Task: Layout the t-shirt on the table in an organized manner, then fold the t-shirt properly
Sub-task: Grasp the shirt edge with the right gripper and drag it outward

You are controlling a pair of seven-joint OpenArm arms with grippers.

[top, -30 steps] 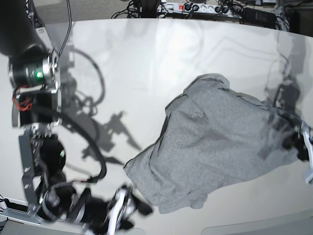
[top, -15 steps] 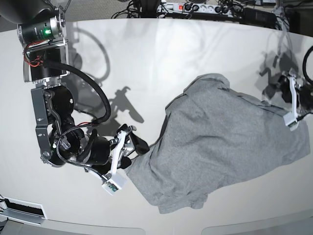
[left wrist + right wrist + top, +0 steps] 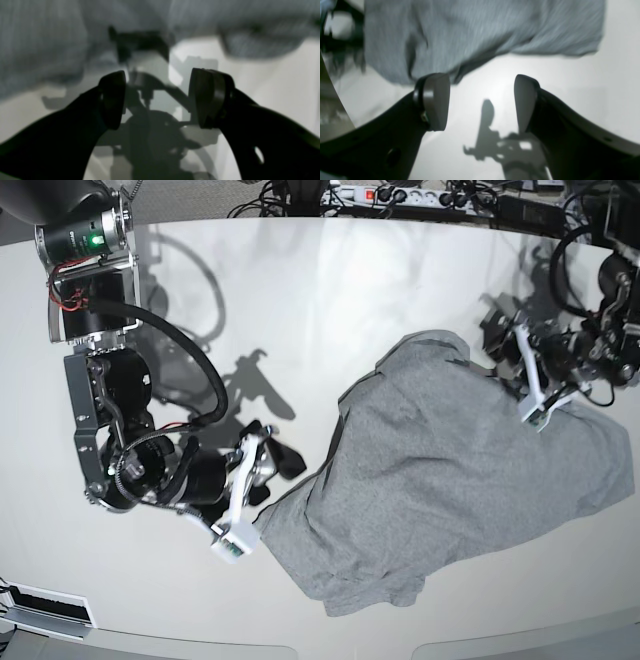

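The heather-grey t-shirt (image 3: 450, 480) lies crumpled in a heap right of the middle of the glossy white table (image 3: 300, 300); no lettering shows. My right gripper (image 3: 272, 472) is open and empty, well above the table at the shirt's left corner. In the right wrist view the right gripper (image 3: 481, 100) has its jaws apart, with the shirt's edge (image 3: 470, 30) just ahead. My left gripper (image 3: 508, 362) is open and empty at the shirt's upper right edge. In the left wrist view the left gripper (image 3: 160, 97) faces blurred shirt folds (image 3: 45, 45).
A power strip (image 3: 400, 195) and tangled cables lie beyond the table's far edge. The table's curved front edge (image 3: 330, 650) runs just below the shirt. A white fixture (image 3: 45, 610) sits at the front left corner.
My left gripper has swung in from the right edge of the table to the shirt's upper right edge. My right gripper has come down at the shirt's left corner. The shirt has barely shifted.
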